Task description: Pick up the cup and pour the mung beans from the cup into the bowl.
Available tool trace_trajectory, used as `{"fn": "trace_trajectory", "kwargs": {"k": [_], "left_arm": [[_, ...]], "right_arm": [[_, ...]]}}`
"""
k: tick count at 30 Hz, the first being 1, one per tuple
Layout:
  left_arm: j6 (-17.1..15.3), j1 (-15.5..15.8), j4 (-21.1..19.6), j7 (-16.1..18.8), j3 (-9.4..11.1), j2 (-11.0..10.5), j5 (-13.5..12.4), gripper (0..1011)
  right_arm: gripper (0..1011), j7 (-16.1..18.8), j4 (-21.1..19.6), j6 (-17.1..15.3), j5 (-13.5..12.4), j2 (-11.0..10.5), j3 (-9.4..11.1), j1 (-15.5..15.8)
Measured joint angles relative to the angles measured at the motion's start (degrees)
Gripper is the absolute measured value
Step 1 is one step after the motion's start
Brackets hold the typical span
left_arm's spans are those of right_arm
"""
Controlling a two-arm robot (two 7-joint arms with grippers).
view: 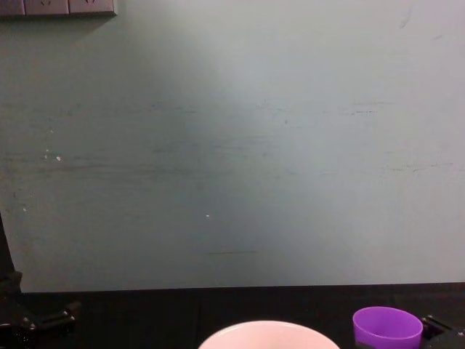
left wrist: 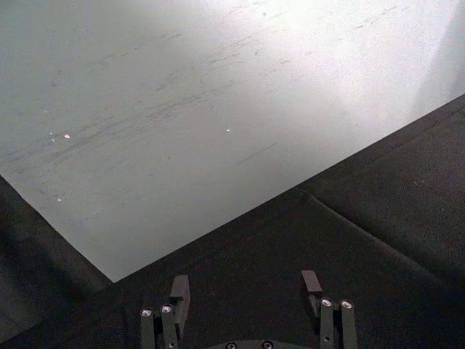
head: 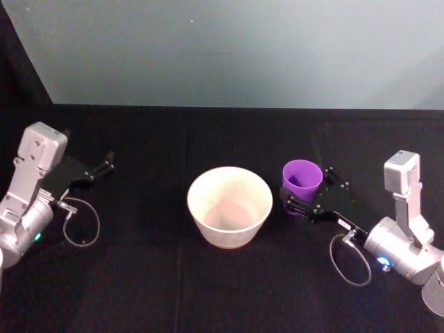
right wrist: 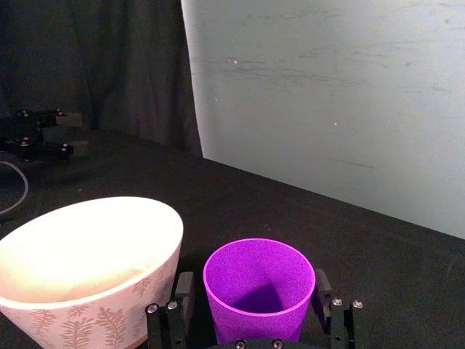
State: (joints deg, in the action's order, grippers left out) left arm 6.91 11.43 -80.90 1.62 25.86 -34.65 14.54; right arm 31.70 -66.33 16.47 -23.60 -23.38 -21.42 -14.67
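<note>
We see our right claw [right wrist: 251,287] spread around the upright purple cup [head: 302,178], just beside the bowl [head: 208,227] on the desk [head: 166,291], our left claw [left wrist: 245,283] parked apart, also spread

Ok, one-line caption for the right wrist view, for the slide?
Right gripper open astride the upright purple cup, with the pale bowl close beside it on the black table.
</note>
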Motion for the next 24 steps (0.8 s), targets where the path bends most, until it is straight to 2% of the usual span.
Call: {"fn": "trace_trajectory", "kwargs": {"k": [4, 8, 13, 24], "left_arm": [[0.00, 0.00, 0.00, 0.00, 0.00, 0.00, 0.00, 1000], [0.00, 0.00, 0.00, 0.00, 0.00, 0.00, 0.00, 1000], [0.00, 0.00, 0.00, 0.00, 0.00, 0.00, 0.00, 1000], [0.00, 0.00, 0.00, 0.00, 0.00, 0.00, 0.01, 1000]], "right_arm": [[1004, -0.01, -0.09, -0.03, -0.02, -0.08, -0.05, 0.03], [947, -0.02, -0.13, -0.05, -0.03, -0.12, -0.07, 0.04], [808, -0.03, -0.18, -0.09, -0.06, -0.16, -0.10, 0.07], [741, -0.03, -0.26, -0.15, -0.12, -0.22, -0.14, 0.11]]}}
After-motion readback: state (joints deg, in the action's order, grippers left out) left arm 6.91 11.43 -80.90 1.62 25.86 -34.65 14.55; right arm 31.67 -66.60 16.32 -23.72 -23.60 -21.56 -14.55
